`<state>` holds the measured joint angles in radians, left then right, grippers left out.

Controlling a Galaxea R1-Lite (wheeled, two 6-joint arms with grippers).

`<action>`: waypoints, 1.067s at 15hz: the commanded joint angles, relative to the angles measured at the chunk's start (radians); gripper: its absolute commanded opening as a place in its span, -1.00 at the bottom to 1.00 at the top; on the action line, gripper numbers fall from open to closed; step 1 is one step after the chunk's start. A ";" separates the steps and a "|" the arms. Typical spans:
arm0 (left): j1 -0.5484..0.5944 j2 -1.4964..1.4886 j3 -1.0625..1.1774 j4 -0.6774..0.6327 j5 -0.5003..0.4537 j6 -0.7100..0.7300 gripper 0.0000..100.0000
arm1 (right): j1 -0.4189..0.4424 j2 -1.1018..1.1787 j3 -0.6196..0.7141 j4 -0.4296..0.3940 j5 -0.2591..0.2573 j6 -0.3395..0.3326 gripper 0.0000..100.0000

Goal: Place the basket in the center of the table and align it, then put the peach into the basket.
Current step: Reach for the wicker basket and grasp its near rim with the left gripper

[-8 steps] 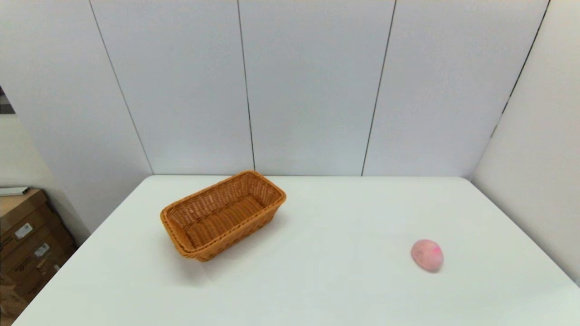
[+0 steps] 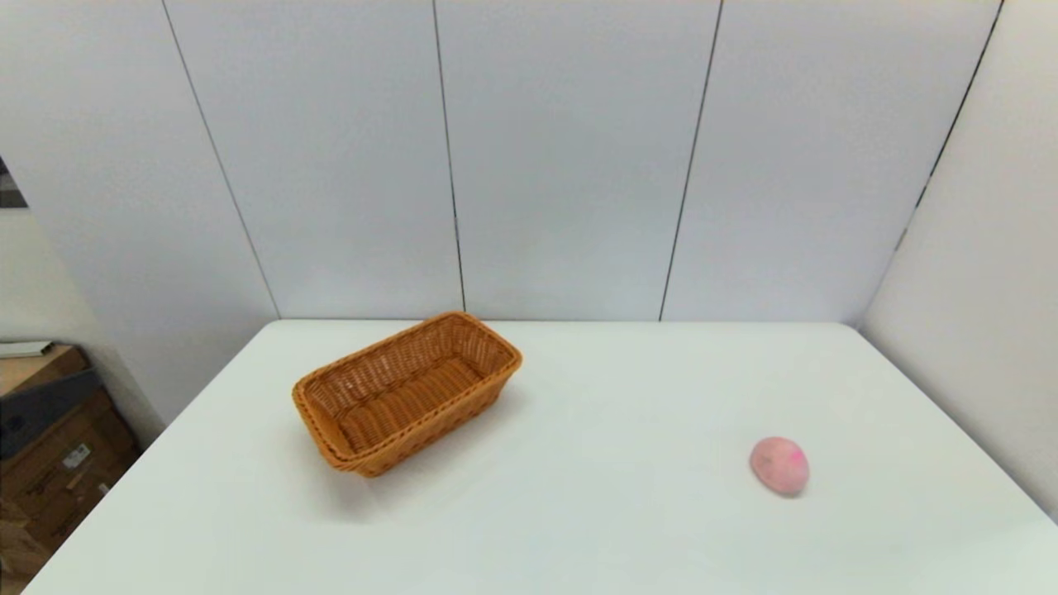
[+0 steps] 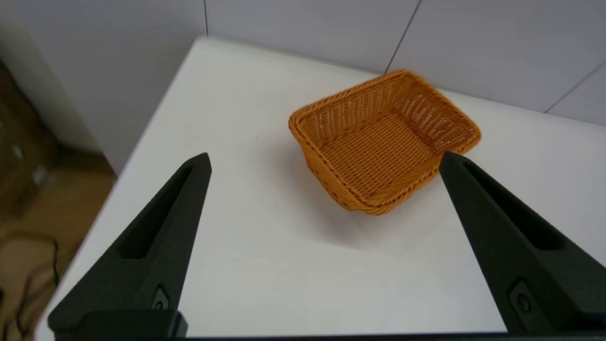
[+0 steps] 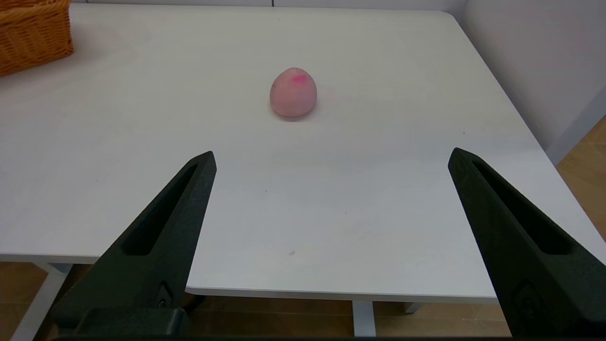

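— How do we stand with our left gripper [image 3: 324,161]?

— We hold it wide open, the two black fingers [image 3: 156,237] spread far apart, empty, nothing touching either tip. It hangs in the air, tilted forward and down.

— And our right gripper [image 4: 331,158]?

— The same: spread wide, fingers [image 4: 516,237] empty, pitched forward and down, held low near our own side.

— Do we see either arm from the head?

— Barely. Only the left gripper just shows at the far left edge of the head view; we know the right one only from its wrist view.
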<state>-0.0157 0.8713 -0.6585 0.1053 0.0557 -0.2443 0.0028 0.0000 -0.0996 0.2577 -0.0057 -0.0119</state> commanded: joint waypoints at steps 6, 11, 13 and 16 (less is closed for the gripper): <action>-0.224 0.847 -0.279 0.129 0.168 -0.454 1.00 | 0.000 -0.002 0.000 0.002 0.000 0.001 1.00; -0.211 1.003 -0.377 0.214 0.133 -0.572 1.00 | 0.000 -0.002 0.000 0.002 -0.003 0.003 1.00; -0.164 1.045 -0.420 0.228 0.026 -0.579 1.00 | 0.000 -0.002 0.000 0.002 -0.003 0.003 1.00; -0.136 1.124 -0.470 0.251 0.007 -0.596 1.00 | 0.000 -0.002 0.000 0.002 -0.003 0.003 1.00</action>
<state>-0.1764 1.9170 -1.0911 0.3472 0.0687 -0.8236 0.0023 0.0000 -0.0996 0.2579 -0.0091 -0.0091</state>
